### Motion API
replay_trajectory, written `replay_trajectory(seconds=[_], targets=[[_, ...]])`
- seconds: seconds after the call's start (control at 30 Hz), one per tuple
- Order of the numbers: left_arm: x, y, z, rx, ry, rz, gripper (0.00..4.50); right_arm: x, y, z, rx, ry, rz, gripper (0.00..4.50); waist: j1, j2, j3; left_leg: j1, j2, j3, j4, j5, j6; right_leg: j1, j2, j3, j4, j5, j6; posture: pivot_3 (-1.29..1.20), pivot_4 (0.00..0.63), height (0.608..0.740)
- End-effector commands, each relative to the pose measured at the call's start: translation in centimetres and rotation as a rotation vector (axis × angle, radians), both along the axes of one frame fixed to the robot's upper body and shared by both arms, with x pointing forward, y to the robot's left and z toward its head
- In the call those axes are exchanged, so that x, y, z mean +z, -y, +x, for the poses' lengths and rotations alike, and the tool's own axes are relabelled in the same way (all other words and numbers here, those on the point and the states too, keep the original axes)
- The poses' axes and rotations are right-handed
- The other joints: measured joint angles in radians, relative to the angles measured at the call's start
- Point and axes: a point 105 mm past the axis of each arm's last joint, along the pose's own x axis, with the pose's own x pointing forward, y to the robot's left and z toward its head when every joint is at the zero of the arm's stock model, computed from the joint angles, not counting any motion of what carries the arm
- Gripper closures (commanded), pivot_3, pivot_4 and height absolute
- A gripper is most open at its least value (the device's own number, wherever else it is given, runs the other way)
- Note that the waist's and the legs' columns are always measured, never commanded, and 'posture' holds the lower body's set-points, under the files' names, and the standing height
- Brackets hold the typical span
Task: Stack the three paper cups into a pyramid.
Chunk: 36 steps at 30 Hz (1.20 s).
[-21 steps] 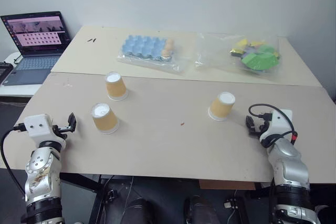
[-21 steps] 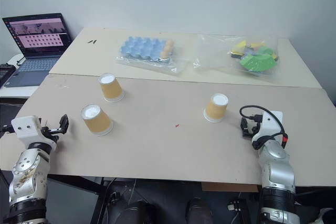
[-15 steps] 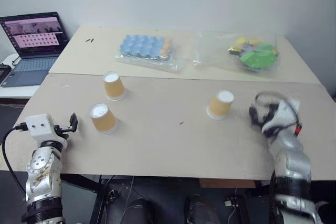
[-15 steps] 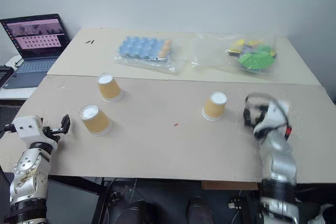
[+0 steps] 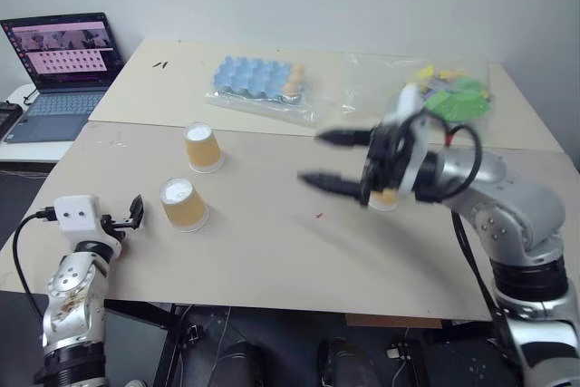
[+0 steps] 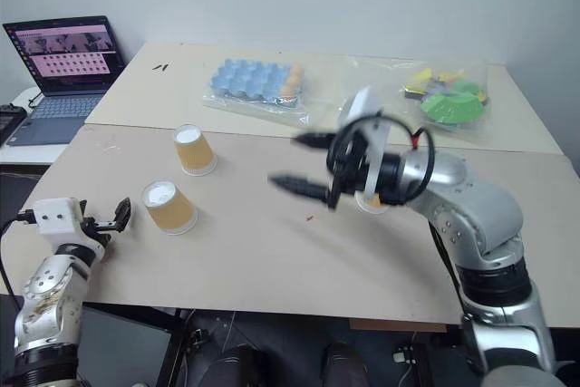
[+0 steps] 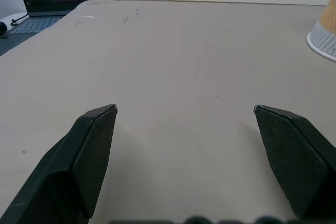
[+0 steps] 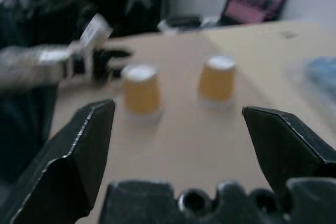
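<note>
**Cups unstacked, both tools apart**

Beige surface (image 5: 272,251) carries three tan ribbed paper cups, upside down: two near left (image 5: 203,146) (image 5: 183,203), third (image 5: 388,197) behind right tool (image 5: 331,159), fingers wide. Left tool (image 5: 134,213) empty, spread, at surface's edge.

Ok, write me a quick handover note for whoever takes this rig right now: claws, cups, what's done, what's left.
Left claw: open, empty, low at the table's near left edge beside the nearest cup.
Right claw: open, empty, raised over the middle of the table, pointing toward the two left cups.
Cups: all three upside down and apart. Near-left cup, far-left cup, and the right cup mostly hidden behind the right claw's wrist.
Done: nothing stacked, no cup gripped.
Left: set two cups side by side, then place the third on top.
</note>
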Motion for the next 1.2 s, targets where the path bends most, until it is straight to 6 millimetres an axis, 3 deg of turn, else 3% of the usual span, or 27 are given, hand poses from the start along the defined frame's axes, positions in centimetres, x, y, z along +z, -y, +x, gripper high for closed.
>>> replay_trajectory(seconds=[0.03, 0.17, 0.27, 0.33, 0.5, 0.77, 1.1, 1.13, 1.17, 1.2], targets=[[3.0, 0.0, -1.9, -0.196, -0.027, 0.139, 0.06, -1.5, -0.6, -0.3, 0.06, 0.047, -0.069, 0.0, -0.009, -0.002, 0.0, 0.0, 0.001, 0.0, 0.0, 0.0, 0.0, -0.001, 0.0, 0.0, 0.0, 0.0, 0.0, 0.0, 0.15, 0.724], [3.1, 1.2, -4.4, -0.486, -0.212, 0.218, 0.06, -1.4, -0.7, 0.7, 0.031, 0.066, -0.044, 0.0, -0.004, 0.001, 0.002, 0.001, 0.001, 0.001, 0.0, 0.0, -0.001, -0.002, -0.001, 0.001, 0.004, 0.0, 0.0, 0.0, 0.15, 0.724], [3.2, 2.0, -4.8, -0.624, -0.286, 0.258, 0.06, -1.4, -0.8, 1.0, 0.017, 0.07, -0.027, 0.0, 0.005, 0.003, 0.003, 0.001, 0.001, 0.001, 0.0, 0.0, -0.003, -0.004, -0.001, 0.0, 0.004, 0.0, -0.001, 0.0, 0.15, 0.724], [3.2, 2.3, -4.3, -0.684, -0.307, 0.29, 0.06, -1.4, -0.8, 1.1, 0.011, 0.072, -0.021, 0.0, 0.011, 0.003, 0.003, -0.001, 0.001, 0.001, 0.0, 0.0, -0.003, -0.005, -0.001, 0.0, 0.004, 0.0, -0.001, 0.0, 0.15, 0.724], [4.1, 4.9, -1.0, -0.791, -0.243, 0.298, 0.06, -1.5, -0.7, 1.1, -0.018, 0.078, -0.01, 0.0, 0.017, 0.003, 0.003, -0.002, 0.0, 0.001, 0.0, 0.001, -0.003, -0.004, 0.0, -0.001, 0.004, 0.0, -0.001, 0.0, 0.15, 0.724], [3.9, 10.5, 2.2, -1.023, -0.2, 0.257, 0.06, -1.2, 0.3, 1.0, -0.088, 0.085, -0.014, 0.0, 0.0, 0.003, 0.003, -0.005, 0.001, 0.003, 0.001, 0.001, -0.003, -0.005, 0.004, -0.002, 0.005, 0.0, -0.001, 0.0, 0.15, 0.724], [5.0, 11.9, 4.3, -1.032, -0.121, 0.224, 0.06, -1.4, 1.0, 1.0, -0.151, 0.082, -0.022, 0.0, -0.001, 0.003, 0.003, -0.005, 0.001, 0.001, 0.005, 0.002, -0.003, -0.005, 0.005, 0.0, 0.005, -0.001, 0.0, 0.0, 0.15, 0.724], [5.0, 11.9, 4.4, -1.034, -0.117, 0.222, 0.56, -1.4, 1.0, 1.1, -0.153, 0.082, -0.022, 0.0, 0.0, 0.003, 0.003, -0.005, 0.001, 0.001, 0.005, 0.002, -0.003, -0.005, 0.005, 0.0, 0.005, -0.001, 0.0, 0.0, 0.15, 0.724], [5.0, 12.0, 4.3, -1.04, -0.115, 0.222, 0.65, -1.5, 1.1, 1.1, -0.156, 0.083, -0.024, 0.0, 0.0, 0.003, 0.003, -0.005, 0.001, 0.001, 0.005, 0.002, -0.003, -0.005, 0.005, 0.0, 0.005, -0.001, 0.0, 0.0, 0.15, 0.724], [5.0, 12.1, 4.3, -1.045, -0.115, 0.225, 1.06, -1.5, 1.1, 1.2, -0.159, 0.084, -0.026, 0.0, 0.0, 0.003, 0.003, -0.005, 0.001, 0.001, 0.005, 0.002, -0.003, -0.005, 0.005, 0.0, 0.005, -0.001, 0.0, 0.0, 0.15, 0.724]])
